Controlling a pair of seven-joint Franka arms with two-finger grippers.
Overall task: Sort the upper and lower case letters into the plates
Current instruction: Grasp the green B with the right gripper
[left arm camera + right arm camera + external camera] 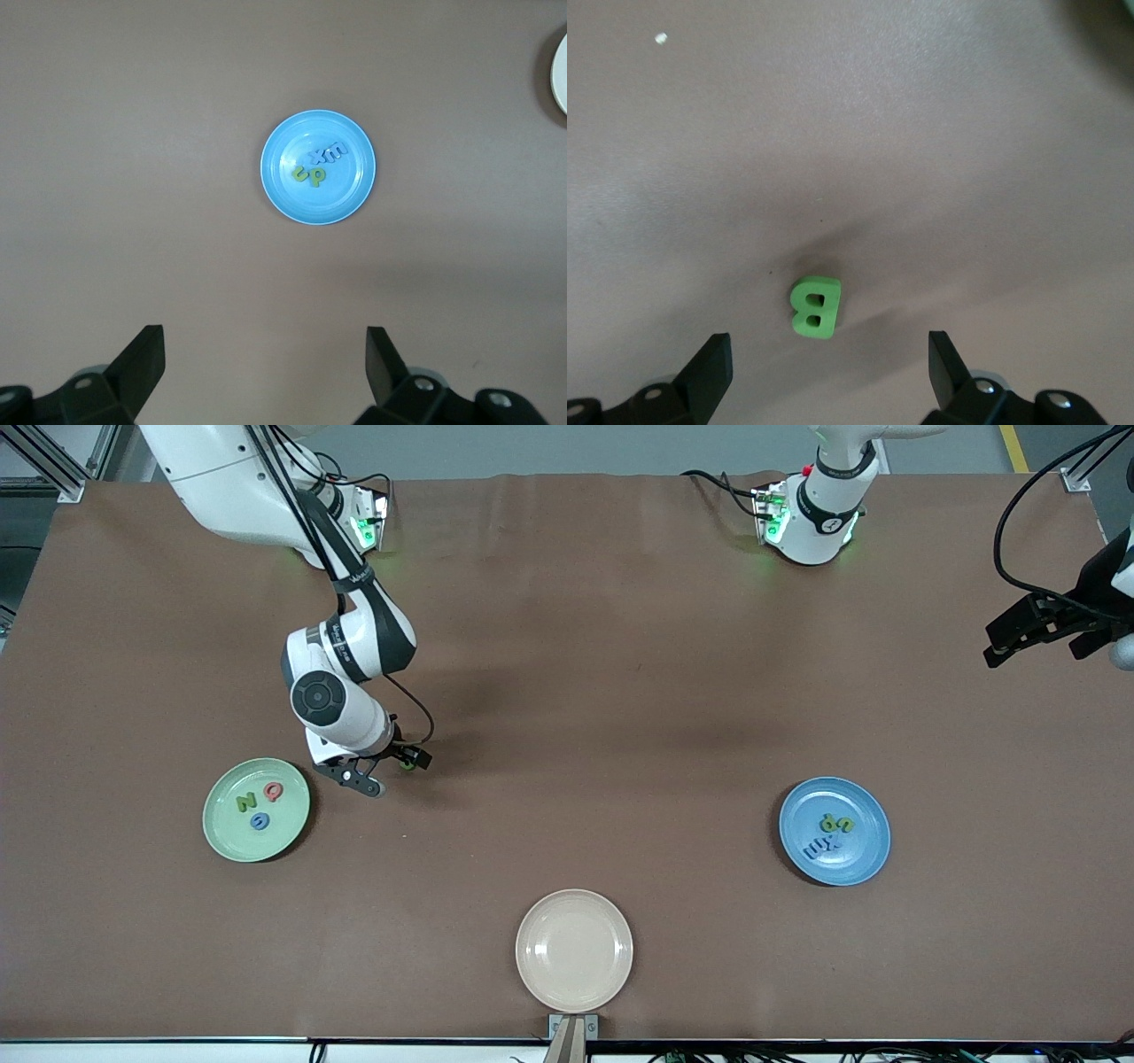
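Note:
A green letter B [815, 307] lies flat on the brown table, just ahead of my open right gripper [830, 345], which hangs low over it. In the front view that gripper [390, 769] is beside the mint green plate [221, 837], toward the table's middle, and the letter [407, 763] shows as a small green spot. This plate holds a green N, a red Q and a blue letter. The blue plate [864, 859] holds several small blue and green letters [316, 165]. My left gripper [990, 646] waits open, high over the left arm's end of the table, looking down on the blue plate [283, 190].
An empty cream-beige plate [574, 950] sits at the table edge nearest the front camera; its rim [560, 75] shows in the left wrist view. A small white speck [661, 37] lies on the brown mat.

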